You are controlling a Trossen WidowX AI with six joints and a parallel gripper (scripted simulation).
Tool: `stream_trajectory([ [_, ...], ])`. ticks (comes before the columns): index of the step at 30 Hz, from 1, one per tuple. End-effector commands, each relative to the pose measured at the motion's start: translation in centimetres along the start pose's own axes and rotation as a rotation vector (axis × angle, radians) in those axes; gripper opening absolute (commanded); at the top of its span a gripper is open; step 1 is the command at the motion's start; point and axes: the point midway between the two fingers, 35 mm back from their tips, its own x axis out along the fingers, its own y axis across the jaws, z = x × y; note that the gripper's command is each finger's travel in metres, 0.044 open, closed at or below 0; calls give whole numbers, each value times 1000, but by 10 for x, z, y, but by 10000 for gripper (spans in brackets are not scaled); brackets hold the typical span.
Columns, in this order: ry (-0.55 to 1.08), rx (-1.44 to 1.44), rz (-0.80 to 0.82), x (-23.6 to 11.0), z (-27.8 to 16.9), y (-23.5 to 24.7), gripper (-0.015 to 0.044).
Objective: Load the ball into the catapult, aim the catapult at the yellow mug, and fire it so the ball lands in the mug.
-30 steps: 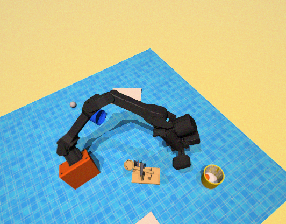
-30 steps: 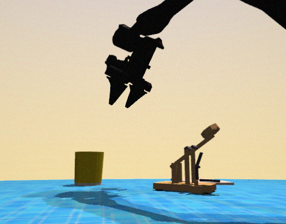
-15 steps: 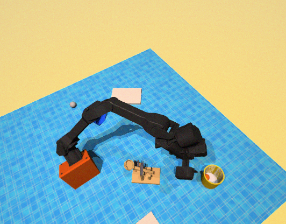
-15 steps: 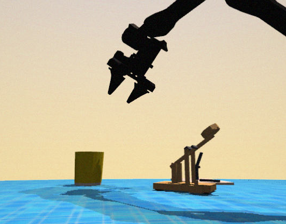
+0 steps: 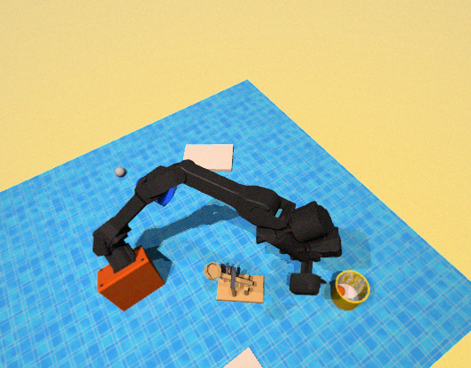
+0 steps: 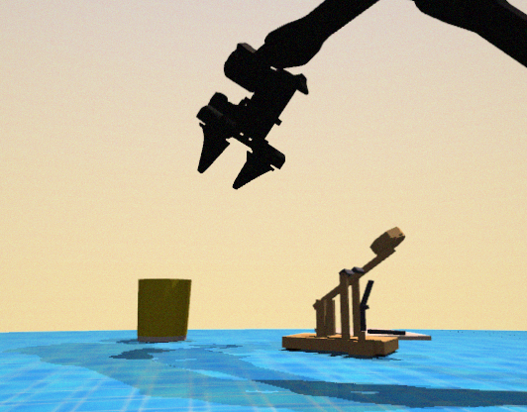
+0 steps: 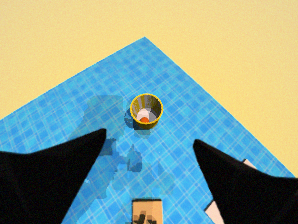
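The small grey ball lies on the blue mat at the far left, far from the gripper. The wooden catapult stands on its base with its arm raised and its cup empty; it also shows in the side view and at the bottom edge of the wrist view. The yellow mug stands upright to its right, with an orange and white shape inside. My gripper is open and empty. It hangs high above the mat between catapult and mug, and looks toward the mug.
A blue cup lies partly hidden behind my arm. A white tile lies at the back, another at the front edge. My orange base stands left of the catapult. The mat's edge runs close behind the mug.
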Motion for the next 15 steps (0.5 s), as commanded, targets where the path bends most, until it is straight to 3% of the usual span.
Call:
stream_trajectory([
  [1, -6, 1, 7, -1, 2, 2, 440],
  [15, 0, 0, 0, 0, 0, 0, 440],
])
